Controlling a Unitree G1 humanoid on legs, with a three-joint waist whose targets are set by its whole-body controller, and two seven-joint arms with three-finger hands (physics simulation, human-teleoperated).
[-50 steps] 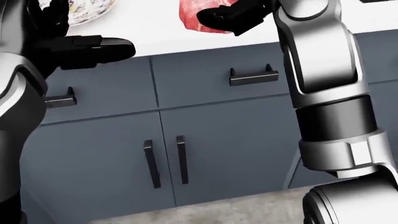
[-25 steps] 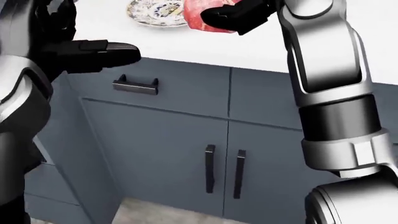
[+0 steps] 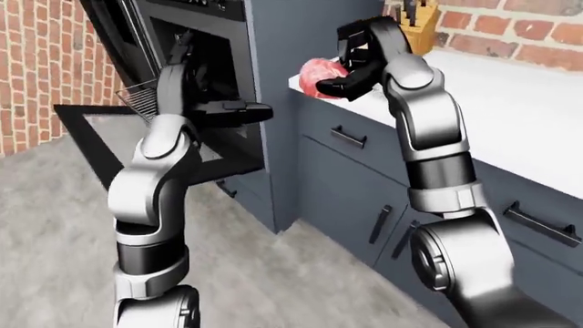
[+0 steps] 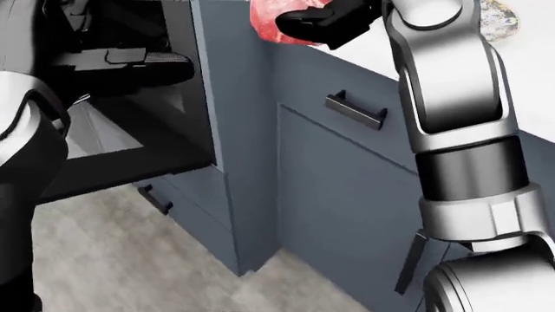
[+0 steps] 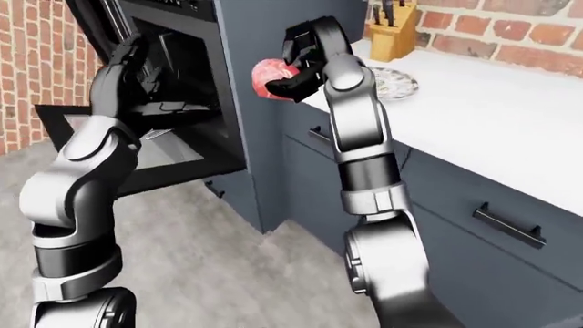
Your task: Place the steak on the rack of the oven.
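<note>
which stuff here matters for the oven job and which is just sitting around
Job:
steak, gripped in the right robot hand
oven rack
open oven door

Just around:
knife block
patterned plate
cabinet drawers

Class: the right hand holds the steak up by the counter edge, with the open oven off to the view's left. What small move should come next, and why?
Probably swing the right hand leftward toward the oven opening. The steak is gripped, but it hangs beside the cabinet column, outside the cavity; the oven door is already down.
</note>
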